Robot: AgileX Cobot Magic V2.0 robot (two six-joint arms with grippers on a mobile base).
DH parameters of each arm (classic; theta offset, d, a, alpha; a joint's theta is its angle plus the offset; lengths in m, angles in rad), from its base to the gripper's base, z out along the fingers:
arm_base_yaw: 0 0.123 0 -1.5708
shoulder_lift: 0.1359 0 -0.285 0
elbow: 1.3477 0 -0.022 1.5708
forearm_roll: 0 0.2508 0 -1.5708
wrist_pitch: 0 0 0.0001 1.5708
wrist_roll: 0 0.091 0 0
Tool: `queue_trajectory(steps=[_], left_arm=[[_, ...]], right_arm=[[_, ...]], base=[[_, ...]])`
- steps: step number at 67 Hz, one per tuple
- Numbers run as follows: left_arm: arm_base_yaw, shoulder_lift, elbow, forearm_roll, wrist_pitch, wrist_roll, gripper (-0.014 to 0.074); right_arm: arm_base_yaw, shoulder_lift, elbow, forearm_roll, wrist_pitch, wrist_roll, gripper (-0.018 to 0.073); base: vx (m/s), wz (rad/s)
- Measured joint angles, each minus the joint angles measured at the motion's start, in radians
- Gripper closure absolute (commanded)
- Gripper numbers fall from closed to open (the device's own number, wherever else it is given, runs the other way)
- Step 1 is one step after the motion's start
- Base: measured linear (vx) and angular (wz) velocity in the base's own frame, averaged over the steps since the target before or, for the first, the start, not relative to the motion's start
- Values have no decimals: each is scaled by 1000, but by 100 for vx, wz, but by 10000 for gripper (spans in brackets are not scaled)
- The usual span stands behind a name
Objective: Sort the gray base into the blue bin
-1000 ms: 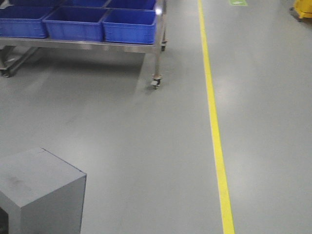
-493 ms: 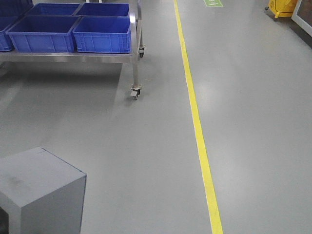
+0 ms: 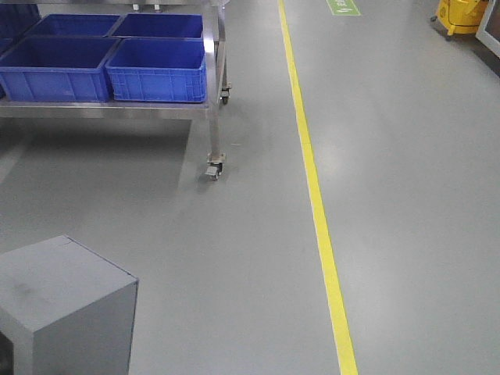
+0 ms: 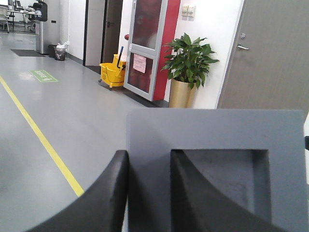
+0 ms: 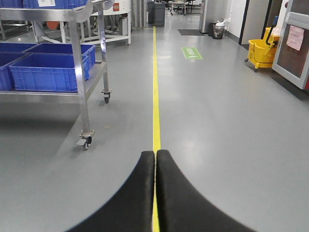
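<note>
Now the left end effector (image 4: 148, 162) clamps 1 wall of the gray base (image 4: 212, 130). Ahead-left of the closed, empty right end effector (image 5: 155, 155), the blue bin (image 5: 43, 72) sits on a cart (image 5: 81, 67).

1. A yellow line (image 3: 316, 195) ran along the gray floor (image 3: 406, 195).
2. A steel cart (image 3: 212, 133) on casters stood left of that line.
3. A yellow mop bucket (image 4: 112, 73) sat beside a red-framed door (image 4: 147, 48).
4. A potted plant (image 4: 187, 63) stood near a gray door (image 4: 270, 53).
</note>
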Motion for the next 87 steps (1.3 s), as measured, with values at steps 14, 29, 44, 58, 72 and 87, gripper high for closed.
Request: queue_trajectory(steps=[14,29,44,58,72,87], left_arm=[[0,0,0,0,0,0,603],[0,0,0,0,0,0,603],[0,0,0,0,0,0,603],[0,0,0,0,0,0,603],[0,0,0,0,0,0,603],[0,0,0,0,0,0,603]], right_arm=[[0,0,0,0,0,0,564],[0,0,0,0,0,0,564],[0,0,0,0,0,0,564],[0,0,0,0,0,5,564],[0,0,0,0,0,0,564],[0,0,0,0,0,0,564]], base=[[39,-9],[41,-8],[42,-4],[41,0],[40,8],[37,9]])
